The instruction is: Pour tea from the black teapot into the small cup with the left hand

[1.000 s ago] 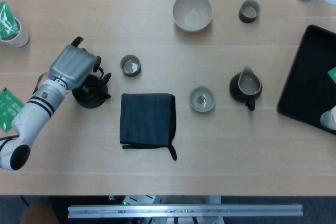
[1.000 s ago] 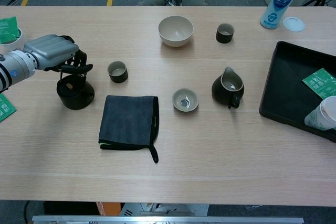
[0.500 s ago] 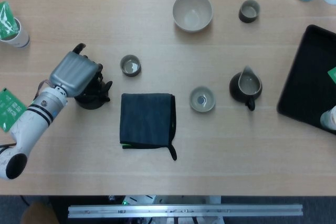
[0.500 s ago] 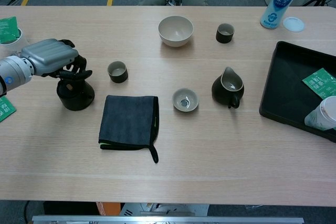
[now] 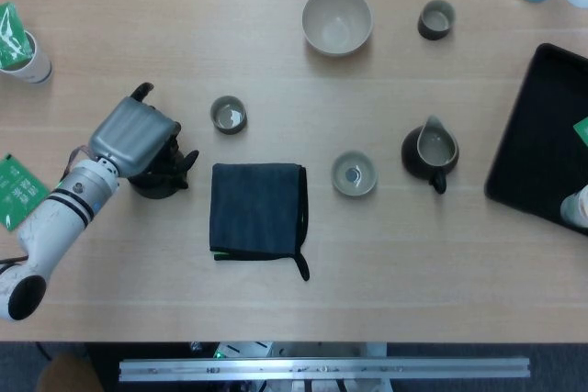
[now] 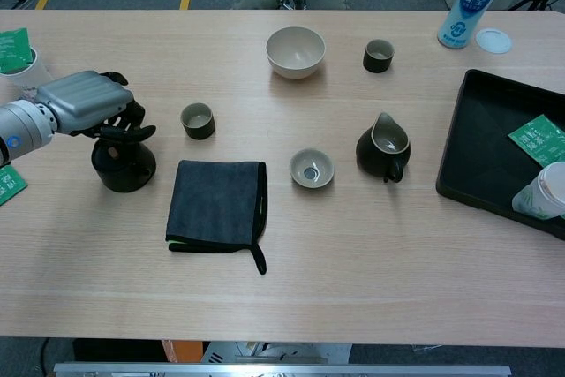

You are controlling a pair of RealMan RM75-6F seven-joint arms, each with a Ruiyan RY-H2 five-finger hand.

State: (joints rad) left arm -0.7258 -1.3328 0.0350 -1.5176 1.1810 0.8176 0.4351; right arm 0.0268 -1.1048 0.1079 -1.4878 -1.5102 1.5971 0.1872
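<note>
Bright, even overhead light falls across the pale bench (image 6: 371,253); shadows stay short and soft, focus is sharp throughout, with mild distortion toward the edges

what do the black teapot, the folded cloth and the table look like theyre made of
The black teapot under the left robot hand looks like matte dark ceramic or cast iron; its dull surface shows no shine, so I cannot tell which. The folded cloth seems a soft dark grey fabric, with a stitched edge and a loop. The table looks like pale wood or laminate, with fine straight grain.
</note>
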